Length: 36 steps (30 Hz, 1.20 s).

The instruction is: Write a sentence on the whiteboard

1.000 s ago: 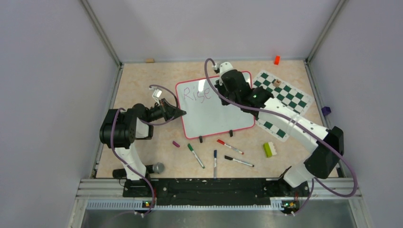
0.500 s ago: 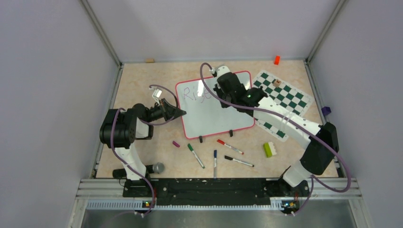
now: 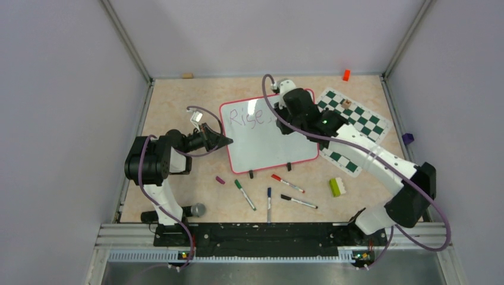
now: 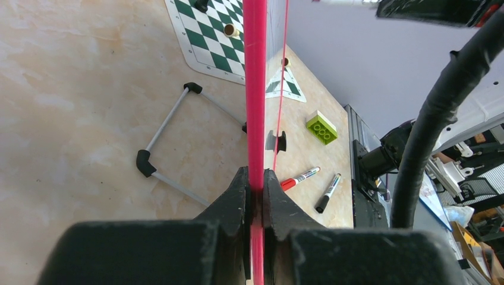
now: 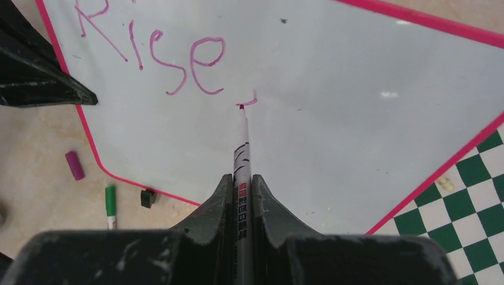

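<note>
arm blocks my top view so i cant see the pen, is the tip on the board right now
observer: the right wrist view shows the marker tip apparently touching the whiteboard just after "Rise", at the end of a small comma stroke.
operator: gripped straight?
observer: yes, its barrel sits straight between the right fingers.
operator: and the left arm?
observer: the left wrist view shows the left fingers shut on the board's red rim.

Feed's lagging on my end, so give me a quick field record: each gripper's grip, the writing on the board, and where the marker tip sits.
left gripper: shut on the whiteboard rim, left edge
right gripper: shut on a marker
sentence: "Rise" plus a small mark
marker tip: at that mark; contact unclear
</note>
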Each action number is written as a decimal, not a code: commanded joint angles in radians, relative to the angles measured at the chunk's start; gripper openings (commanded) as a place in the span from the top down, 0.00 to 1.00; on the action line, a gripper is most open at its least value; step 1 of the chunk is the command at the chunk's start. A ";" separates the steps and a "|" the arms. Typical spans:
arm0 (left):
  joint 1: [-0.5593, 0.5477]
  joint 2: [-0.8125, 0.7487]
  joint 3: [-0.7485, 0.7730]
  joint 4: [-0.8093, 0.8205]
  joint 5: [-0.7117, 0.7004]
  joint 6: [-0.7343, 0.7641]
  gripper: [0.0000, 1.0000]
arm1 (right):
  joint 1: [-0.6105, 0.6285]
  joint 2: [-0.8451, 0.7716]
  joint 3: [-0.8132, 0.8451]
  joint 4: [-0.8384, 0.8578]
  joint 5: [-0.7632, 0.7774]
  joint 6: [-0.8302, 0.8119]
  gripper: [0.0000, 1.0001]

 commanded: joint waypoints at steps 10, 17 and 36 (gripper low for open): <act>-0.008 -0.011 -0.002 0.102 0.022 0.032 1.00 | -0.104 -0.109 -0.021 0.063 0.064 0.019 1.00; -0.008 -0.013 -0.002 0.102 0.023 0.032 1.00 | -0.104 -0.055 0.004 0.074 0.055 0.010 1.00; -0.008 -0.011 -0.001 0.102 0.025 0.030 1.00 | -0.105 -0.035 0.008 0.083 -0.026 0.013 1.00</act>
